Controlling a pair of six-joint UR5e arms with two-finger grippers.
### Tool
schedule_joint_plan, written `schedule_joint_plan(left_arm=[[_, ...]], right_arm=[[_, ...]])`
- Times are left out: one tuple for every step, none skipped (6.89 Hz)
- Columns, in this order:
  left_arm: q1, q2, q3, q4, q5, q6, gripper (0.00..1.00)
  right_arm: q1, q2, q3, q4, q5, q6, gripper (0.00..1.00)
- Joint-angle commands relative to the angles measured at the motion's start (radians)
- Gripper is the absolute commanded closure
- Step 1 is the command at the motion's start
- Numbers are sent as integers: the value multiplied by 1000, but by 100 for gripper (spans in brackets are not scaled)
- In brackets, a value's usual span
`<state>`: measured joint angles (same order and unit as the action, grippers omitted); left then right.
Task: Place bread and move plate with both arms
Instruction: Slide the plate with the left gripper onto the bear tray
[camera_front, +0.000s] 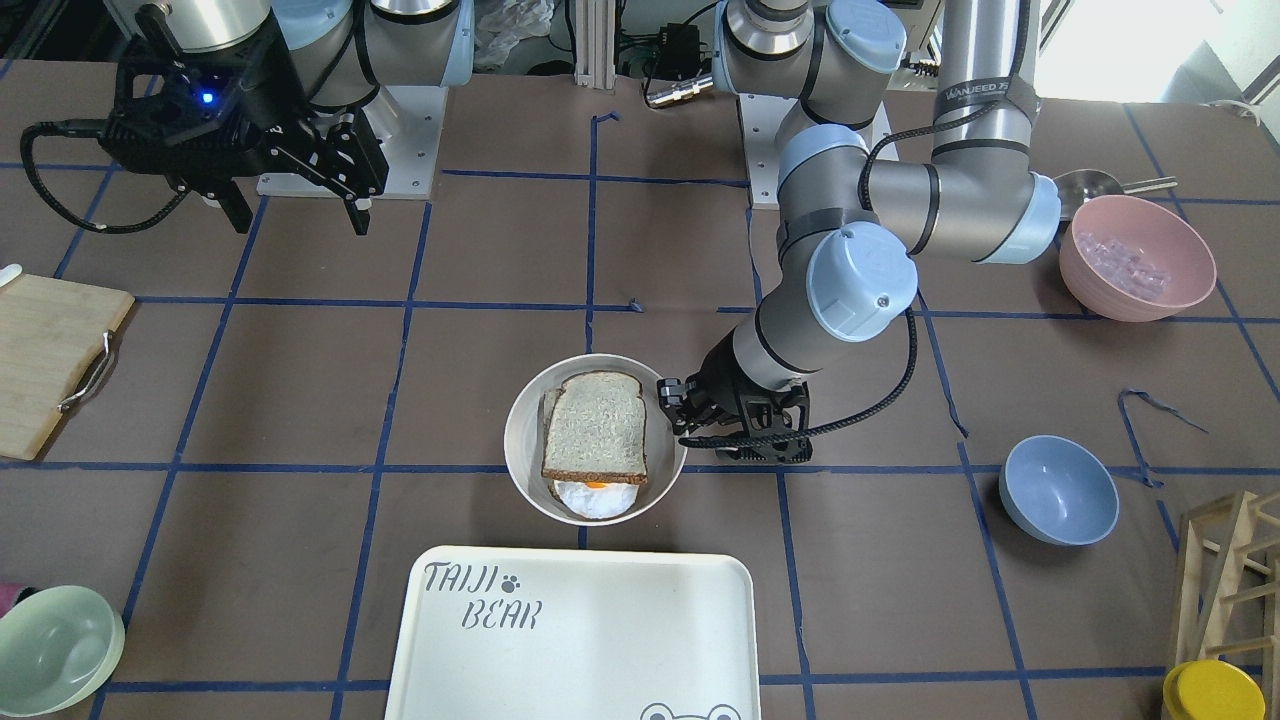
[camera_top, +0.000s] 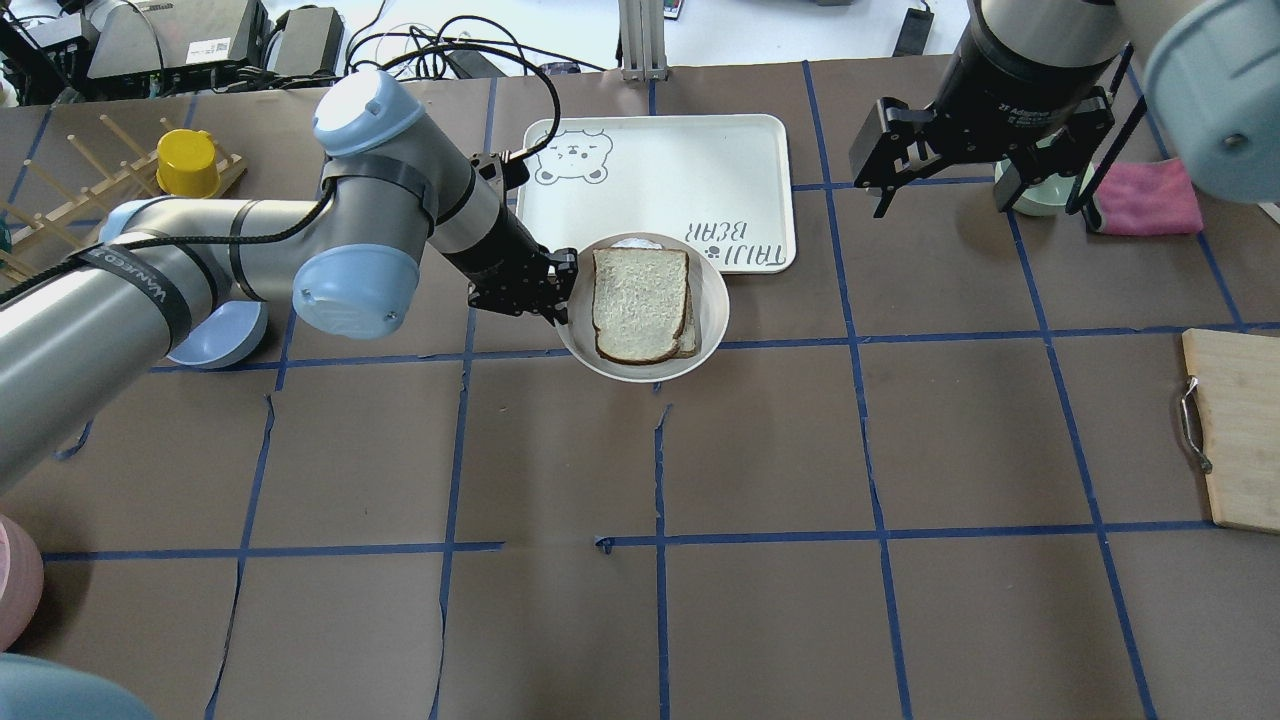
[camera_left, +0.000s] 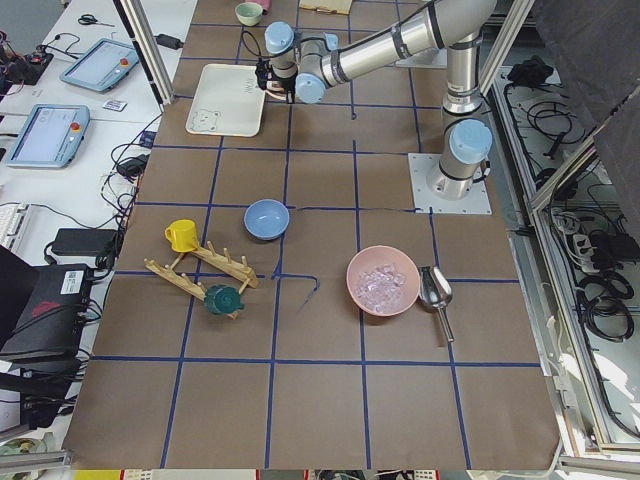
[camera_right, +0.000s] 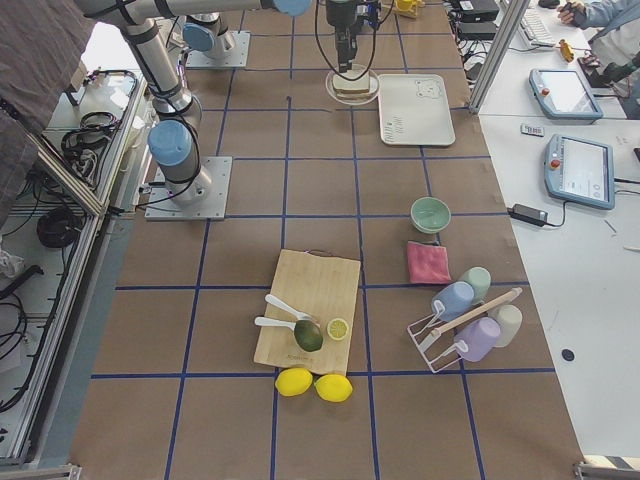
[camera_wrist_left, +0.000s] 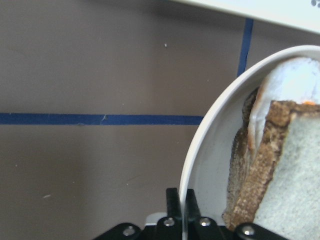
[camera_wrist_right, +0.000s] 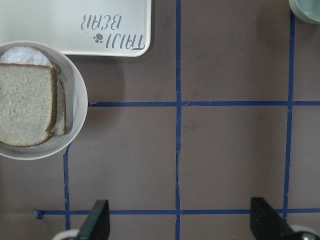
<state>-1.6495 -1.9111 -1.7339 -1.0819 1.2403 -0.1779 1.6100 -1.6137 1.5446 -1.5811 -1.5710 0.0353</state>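
In the front view you see a big white tray with "TAIJI BEAR" on it, at the near edge of the table. A blue bowl sits to its right. A pink bowl with clear bits in it sits farther back on the right, with a metal scoop just behind it. A yellow cup and a wooden rack are in the near right corner. On the left you see a wooden cutting board and, nearer, a pale green bowl.
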Motion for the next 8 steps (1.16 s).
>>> schedule_joint_plan(left_arm=[[16, -99, 205, -76, 2, 21, 100], [16, -164, 279, -73, 1, 29, 100], [16, -230, 350, -72, -1, 47, 100], [16, -293, 423, -70, -5, 49, 100], [16, -358, 503, -69, -7, 47, 100], [14, -421, 566, -69, -21, 41, 100], [14, -457, 583, -61, -37, 41, 100], [14, -477, 585, -35, -41, 41, 100]], right_arm=[[1, 0, 0, 1, 0, 0, 0], [1, 0, 0, 1, 2, 0, 0], [1, 0, 0, 4, 2, 0, 0], [1, 0, 0, 4, 2, 0, 0], [1, 0, 0, 4, 2, 0, 0], [1, 0, 0, 4, 2, 0, 0], [1, 0, 0, 4, 2, 0, 0], [1, 0, 0, 4, 2, 0, 0]])
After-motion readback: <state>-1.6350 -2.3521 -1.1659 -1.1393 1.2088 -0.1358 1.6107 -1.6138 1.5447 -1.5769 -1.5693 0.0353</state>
